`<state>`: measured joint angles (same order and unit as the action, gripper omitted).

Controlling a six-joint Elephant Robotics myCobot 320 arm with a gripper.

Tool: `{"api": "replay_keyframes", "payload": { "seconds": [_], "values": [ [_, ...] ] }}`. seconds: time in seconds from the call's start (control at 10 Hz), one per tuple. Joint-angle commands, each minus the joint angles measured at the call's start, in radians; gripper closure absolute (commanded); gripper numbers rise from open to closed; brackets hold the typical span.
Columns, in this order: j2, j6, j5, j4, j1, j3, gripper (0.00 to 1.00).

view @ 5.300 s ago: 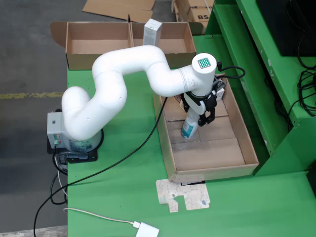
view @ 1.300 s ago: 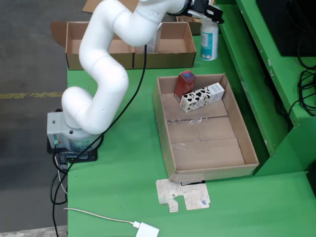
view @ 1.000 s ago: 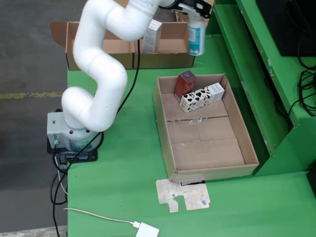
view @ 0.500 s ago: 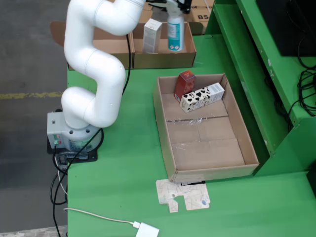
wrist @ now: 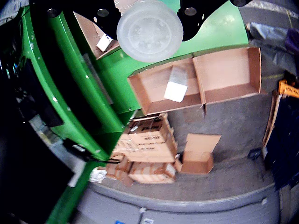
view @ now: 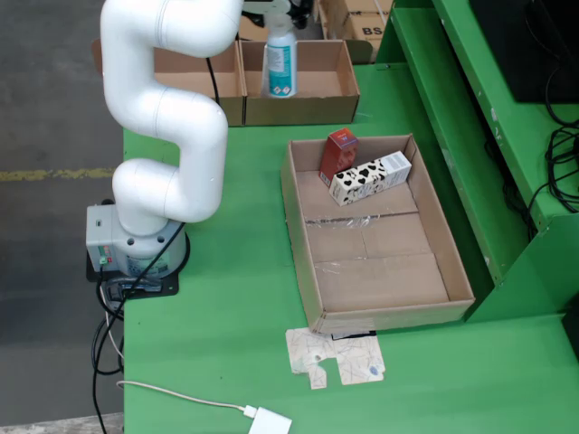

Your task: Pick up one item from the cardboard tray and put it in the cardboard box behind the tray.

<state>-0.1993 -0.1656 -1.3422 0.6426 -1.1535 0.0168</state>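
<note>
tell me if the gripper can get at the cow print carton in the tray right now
Probably not yet: the gripper is over the back box, apparently occupied with a spray bottle. The cow print carton lies uncovered beside the red carton.

Riding view on the gripper [wrist: 148, 10]: my lens looks down past a round translucent bottle cap [wrist: 149, 30], close up and held between dark gripper parts at the top edge. Below it sit two open cardboard boxes [wrist: 196, 79] side by side on the green table [wrist: 117, 65]. The left box holds a white carton [wrist: 176, 88]; the right one looks bare. Stacked printed cartons [wrist: 147, 149] stand on the grey floor beyond.
</note>
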Motion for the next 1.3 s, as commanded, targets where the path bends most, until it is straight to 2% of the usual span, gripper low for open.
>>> {"api": "replay_keyframes", "payload": {
  "seconds": [0.0,0.1,0.3,0.5,0.6,1.1,1.2],
  "values": [
    [0.164,0.077,0.039,0.213,-0.421,0.243,1.0],
    [0.164,0.077,0.039,0.213,-0.421,0.243,1.0],
    [0.213,0.182,0.055,0.161,-0.633,0.418,1.0],
    [0.213,0.182,0.055,0.161,-0.633,0.418,1.0],
    [0.238,0.228,0.058,0.118,-0.756,0.521,1.0],
    [0.247,0.282,0.07,0.071,-0.889,0.618,1.0],
    [0.128,0.23,0.048,0.05,-0.851,0.511,1.0]
  ]
}}
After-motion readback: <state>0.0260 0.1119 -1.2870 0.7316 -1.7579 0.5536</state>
